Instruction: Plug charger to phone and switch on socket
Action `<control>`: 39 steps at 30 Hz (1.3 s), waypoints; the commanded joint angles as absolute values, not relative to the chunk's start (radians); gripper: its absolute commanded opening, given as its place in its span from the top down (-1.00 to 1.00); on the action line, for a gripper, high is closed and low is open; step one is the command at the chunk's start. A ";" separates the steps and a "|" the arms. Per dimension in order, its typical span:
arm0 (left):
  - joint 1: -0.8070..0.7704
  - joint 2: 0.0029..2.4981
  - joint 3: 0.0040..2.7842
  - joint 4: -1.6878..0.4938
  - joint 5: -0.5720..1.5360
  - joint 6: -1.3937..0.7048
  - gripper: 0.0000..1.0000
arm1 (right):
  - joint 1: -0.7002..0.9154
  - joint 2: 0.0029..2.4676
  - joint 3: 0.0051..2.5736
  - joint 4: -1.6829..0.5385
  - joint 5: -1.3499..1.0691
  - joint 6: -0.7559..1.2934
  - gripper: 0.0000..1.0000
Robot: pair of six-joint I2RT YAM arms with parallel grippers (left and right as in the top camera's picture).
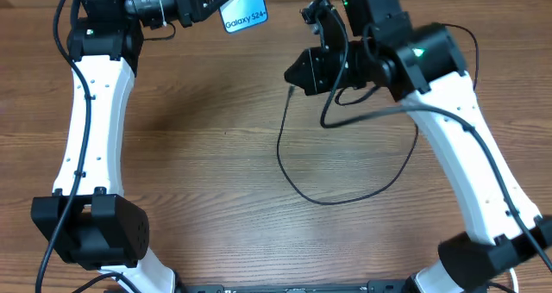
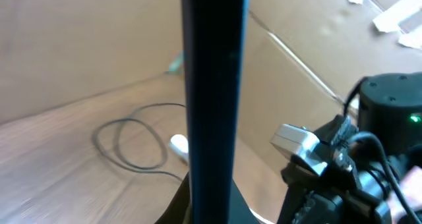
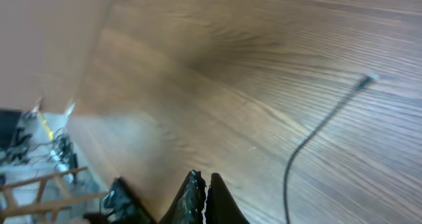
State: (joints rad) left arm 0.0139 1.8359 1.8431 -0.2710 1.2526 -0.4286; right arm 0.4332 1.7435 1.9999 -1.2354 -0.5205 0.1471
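My left gripper (image 1: 217,7) holds the phone (image 1: 244,13) in the air at the table's far edge, its blue screen reading "Galaxy S24+". In the left wrist view the phone (image 2: 214,85) is a dark upright bar rising from between the jaws. The charger (image 1: 328,200) is a thin black cable looped on the wood. Its small plug tip (image 3: 370,78) lies free on the table. My right gripper (image 1: 295,74) hovers well above that end of the cable, and its fingers (image 3: 198,194) are pressed together with nothing between them. The socket is partly in view.
A cardboard wall (image 2: 99,46) stands along the back of the table. The white socket (image 2: 179,143) lies beside the cable loop (image 2: 128,143). The right arm (image 2: 369,165) fills the lower right of the left wrist view.
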 commanded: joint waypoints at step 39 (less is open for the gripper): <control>0.006 1.825 1.867 -1.172 0.392 -0.239 0.91 | 0.785 1.876 1.104 -0.922 0.017 0.340 0.70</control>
